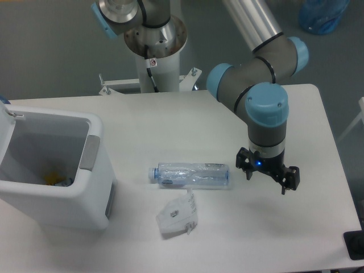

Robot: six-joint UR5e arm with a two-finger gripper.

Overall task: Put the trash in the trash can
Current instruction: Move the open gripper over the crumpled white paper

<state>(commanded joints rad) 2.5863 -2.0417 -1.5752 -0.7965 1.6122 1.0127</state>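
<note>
A clear plastic bottle [192, 174] with a pale blue cap lies on its side in the middle of the white table, cap pointing left. Just below it lies a whitish translucent packet [177, 215]. The white trash can [91, 187] stands at the left, its lid swung up and some small scraps at its bottom. My gripper [266, 176] hangs open just right of the bottle's base, fingers pointing down, holding nothing.
The arm's base column [154, 48] rises behind the table's far edge. A small black object [355, 244] sits at the table's front right corner. A blue bag [323, 14] lies on the floor at the top right.
</note>
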